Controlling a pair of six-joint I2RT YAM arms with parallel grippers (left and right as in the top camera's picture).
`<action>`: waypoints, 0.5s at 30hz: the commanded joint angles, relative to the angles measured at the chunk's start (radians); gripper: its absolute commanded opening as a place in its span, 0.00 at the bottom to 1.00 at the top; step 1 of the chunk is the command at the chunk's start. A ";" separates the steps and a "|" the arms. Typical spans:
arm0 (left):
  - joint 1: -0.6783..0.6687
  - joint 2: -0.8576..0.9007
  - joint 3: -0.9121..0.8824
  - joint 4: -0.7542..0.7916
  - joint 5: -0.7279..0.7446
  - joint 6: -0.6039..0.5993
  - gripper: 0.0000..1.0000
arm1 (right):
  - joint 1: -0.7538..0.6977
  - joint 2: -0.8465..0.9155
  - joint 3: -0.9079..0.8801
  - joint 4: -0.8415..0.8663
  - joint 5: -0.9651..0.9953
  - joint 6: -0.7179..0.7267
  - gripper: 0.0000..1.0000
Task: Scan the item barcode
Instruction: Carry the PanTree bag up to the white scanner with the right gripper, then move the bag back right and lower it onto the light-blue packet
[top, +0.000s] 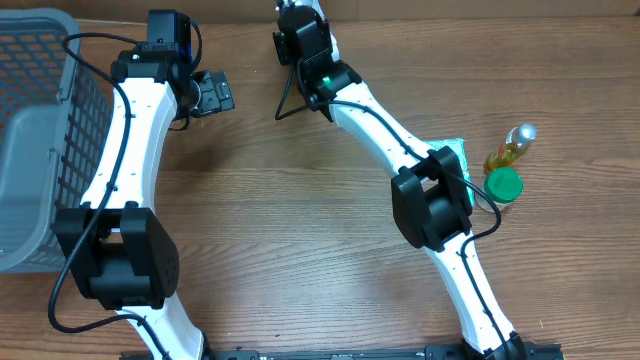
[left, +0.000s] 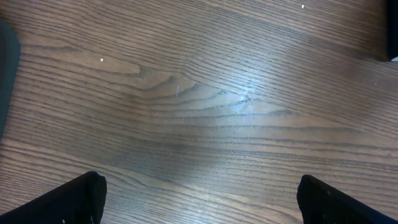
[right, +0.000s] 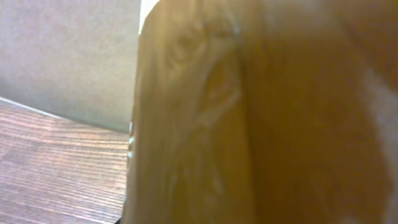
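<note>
A yellow-brown item (right: 249, 112) fills about the right two thirds of the right wrist view, blurred and pressed close to the camera. It hides the fingers, and no barcode shows on it. From overhead, my right gripper (top: 293, 14) reaches to the table's far edge and is partly cut off by the frame; it appears shut on this item. My left gripper (top: 214, 95) hovers at the back left. Its fingers are spread wide over bare wood, with nothing between them in the left wrist view (left: 199, 182).
A grey mesh basket (top: 40, 120) stands at the left edge. At the right are a small yellow bottle (top: 510, 148), a green lid (top: 503, 185) and a teal object (top: 455, 150) partly under the right arm. A pale wall runs behind the table.
</note>
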 joint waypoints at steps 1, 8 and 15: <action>-0.002 -0.005 0.013 0.000 -0.013 -0.005 1.00 | -0.031 -0.176 0.015 -0.054 0.017 0.018 0.09; -0.002 -0.005 0.013 0.000 -0.013 -0.005 0.99 | -0.095 -0.324 0.015 -0.541 -0.390 0.120 0.09; -0.002 -0.005 0.013 0.000 -0.013 -0.005 1.00 | -0.166 -0.309 0.014 -1.070 -0.899 0.094 0.11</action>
